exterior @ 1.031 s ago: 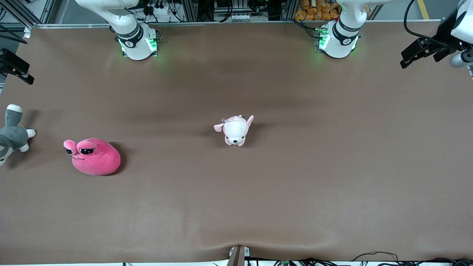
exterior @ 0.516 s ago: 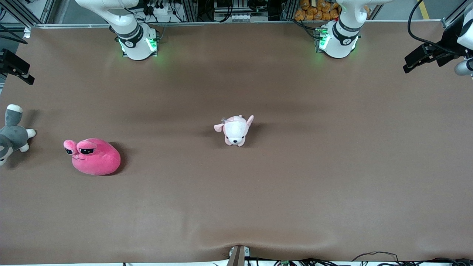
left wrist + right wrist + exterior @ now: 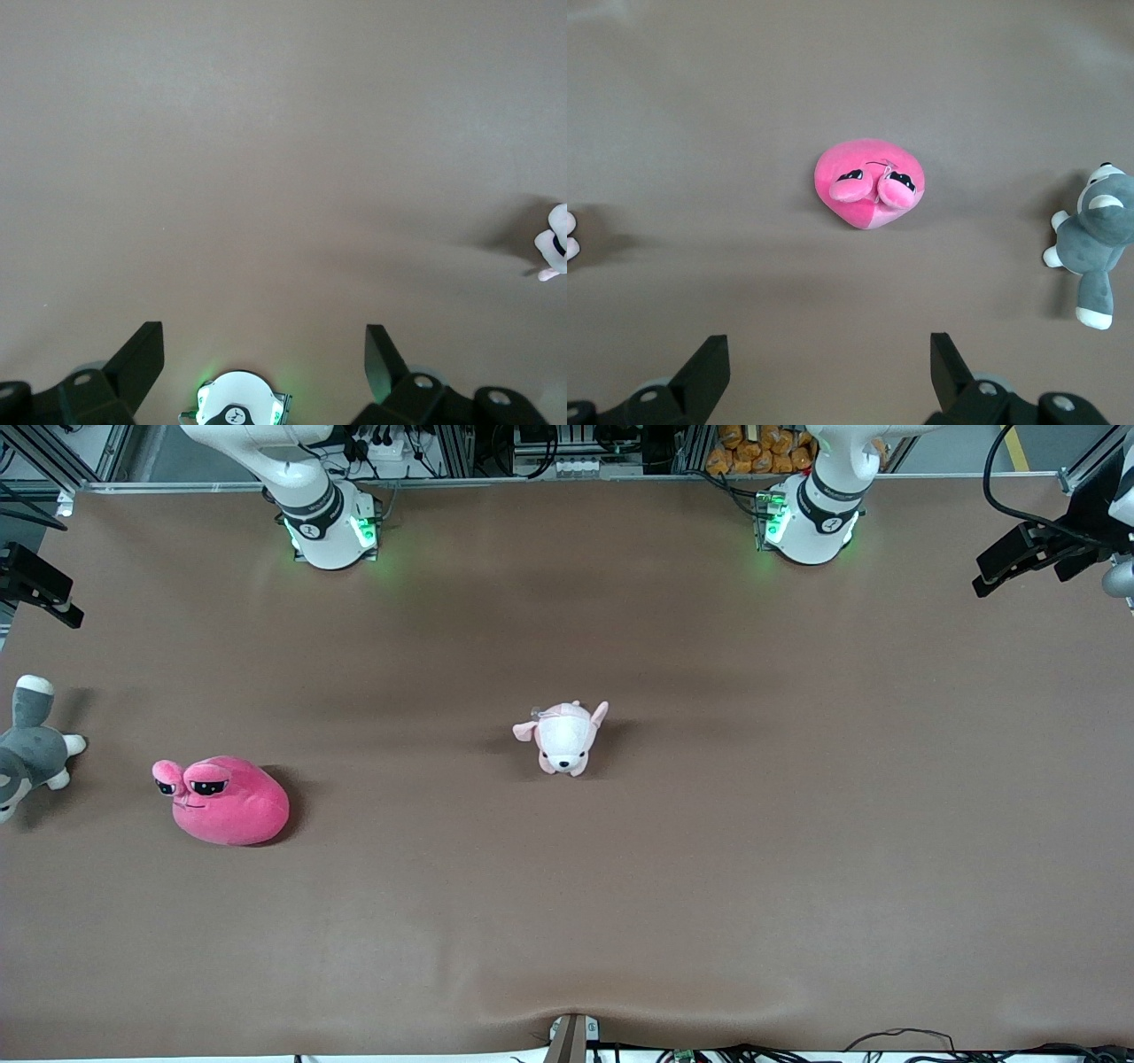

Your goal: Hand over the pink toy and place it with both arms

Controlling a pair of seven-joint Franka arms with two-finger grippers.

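Note:
The pink toy (image 3: 226, 804), a hot-pink blob plush with two stalk eyes, lies on the brown table toward the right arm's end. It also shows in the middle of the right wrist view as the pink toy (image 3: 870, 181). My right gripper (image 3: 829, 338) hangs high over the table near it, open and holding nothing; in the front view the right gripper (image 3: 44, 593) is at the picture's edge. My left gripper (image 3: 264, 329) is open and empty, up in the air over the left arm's end; the front view shows the left gripper (image 3: 1019, 571) at its edge.
A small pale pink-and-white puppy plush (image 3: 563, 735) stands at the table's middle. A grey-and-white husky plush (image 3: 27, 748) lies at the table edge beside the pink toy, seen too as the husky plush (image 3: 1097, 239). The arm bases (image 3: 811, 522) stand along the back edge.
The left gripper has drifted a little outward toward the left arm's end of the table. The right gripper and the three plush toys have not moved.

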